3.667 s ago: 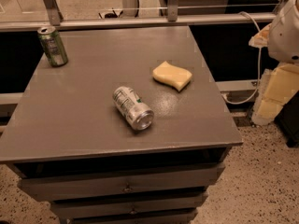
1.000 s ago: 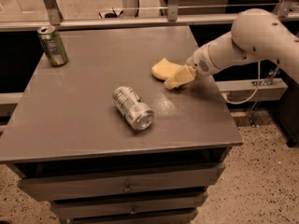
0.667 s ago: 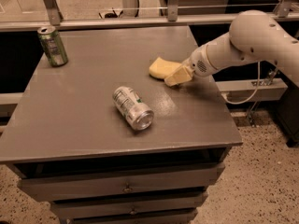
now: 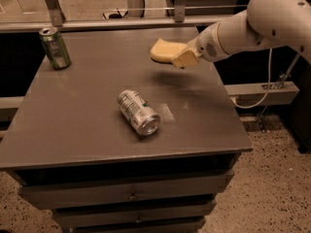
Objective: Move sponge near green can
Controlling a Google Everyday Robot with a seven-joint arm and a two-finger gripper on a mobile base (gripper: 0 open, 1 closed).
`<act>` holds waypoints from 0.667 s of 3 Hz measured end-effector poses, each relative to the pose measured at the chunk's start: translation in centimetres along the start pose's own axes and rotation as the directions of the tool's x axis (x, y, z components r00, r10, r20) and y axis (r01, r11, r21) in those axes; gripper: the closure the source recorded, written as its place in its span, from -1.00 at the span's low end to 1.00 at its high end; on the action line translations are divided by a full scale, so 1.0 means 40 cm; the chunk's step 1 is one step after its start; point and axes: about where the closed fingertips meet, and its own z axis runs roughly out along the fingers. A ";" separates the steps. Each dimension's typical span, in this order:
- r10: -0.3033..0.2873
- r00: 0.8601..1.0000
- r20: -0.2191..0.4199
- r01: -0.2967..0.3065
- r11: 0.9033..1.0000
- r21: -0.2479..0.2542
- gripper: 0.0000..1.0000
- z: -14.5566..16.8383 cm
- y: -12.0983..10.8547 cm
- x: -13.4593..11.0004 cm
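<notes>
Sponge [image 4: 163, 50] hangs above the far right of the table [image 4: 73, 130], pinched at its right end by the gripper [image 4: 183, 57]. Best carried left at this height, behind the toppled silver can [image 4: 137, 111], then lowered just beside the upright green can [image 4: 55, 47] without nudging it.

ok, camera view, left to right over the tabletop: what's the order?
green can, upright, far left → silver can, lying on its side → sponge, held in the air → gripper, shut on the sponge's right end.
</notes>
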 end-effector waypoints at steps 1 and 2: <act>-0.008 1.000 0.008 0.008 1.000 0.002 1.00 -0.006 0.001 -0.012; -0.018 1.000 0.026 0.018 1.000 -0.006 1.00 0.009 0.013 -0.031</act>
